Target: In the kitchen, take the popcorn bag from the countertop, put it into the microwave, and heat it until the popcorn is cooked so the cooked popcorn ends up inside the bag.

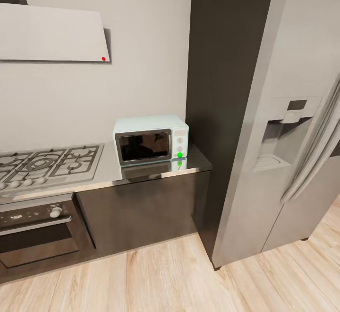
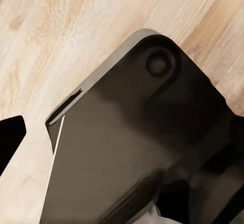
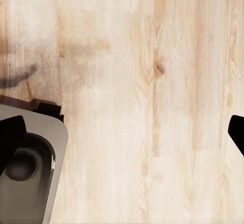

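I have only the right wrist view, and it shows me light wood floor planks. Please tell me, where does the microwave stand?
Observer: In the head view, the small mint-blue box microwave stands on the grey brushed-metal countertop, at its right end, beside the dark side of the tall steel fridge.
Operator: Is its door open?
Observer: No, the dark glass door is shut.
Operator: And what is at its left side?
Observer: A steel gas hob is set into the same countertop, apart from the microwave.
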Robot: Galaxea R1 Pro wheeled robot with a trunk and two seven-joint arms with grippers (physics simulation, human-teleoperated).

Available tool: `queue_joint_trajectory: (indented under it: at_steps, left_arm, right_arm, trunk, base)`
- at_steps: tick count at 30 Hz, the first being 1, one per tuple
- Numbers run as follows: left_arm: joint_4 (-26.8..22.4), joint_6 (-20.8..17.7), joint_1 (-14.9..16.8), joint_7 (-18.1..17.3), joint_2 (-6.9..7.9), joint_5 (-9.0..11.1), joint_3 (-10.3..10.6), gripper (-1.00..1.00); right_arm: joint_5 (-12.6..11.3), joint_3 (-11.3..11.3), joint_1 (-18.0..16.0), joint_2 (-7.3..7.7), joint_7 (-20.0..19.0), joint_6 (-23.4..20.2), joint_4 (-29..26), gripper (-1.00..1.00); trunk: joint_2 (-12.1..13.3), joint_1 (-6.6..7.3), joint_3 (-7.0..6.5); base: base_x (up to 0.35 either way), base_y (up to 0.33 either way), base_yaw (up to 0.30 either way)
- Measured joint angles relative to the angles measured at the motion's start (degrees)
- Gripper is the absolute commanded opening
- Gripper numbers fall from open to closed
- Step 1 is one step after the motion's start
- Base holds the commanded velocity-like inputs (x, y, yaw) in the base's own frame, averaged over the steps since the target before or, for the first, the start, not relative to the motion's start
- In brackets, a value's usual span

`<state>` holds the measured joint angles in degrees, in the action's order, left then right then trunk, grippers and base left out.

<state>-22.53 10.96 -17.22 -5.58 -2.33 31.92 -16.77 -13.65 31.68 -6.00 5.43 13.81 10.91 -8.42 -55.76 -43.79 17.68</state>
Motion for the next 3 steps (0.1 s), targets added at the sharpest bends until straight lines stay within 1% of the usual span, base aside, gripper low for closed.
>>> queue_joint_trajectory:
  at_steps: [3]
  left_arm:
    - [0.00, 0.00, 0.00, 0.00, 0.00, 0.00, 0.02, 1.00]
  right_arm:
    - [0.00, 0.00, 0.00, 0.00, 0.00, 0.00, 0.00, 1.00]
  trunk:
    - [0.00, 0.00, 0.00]
  base:
    - [0.000, 0.000, 0.000]
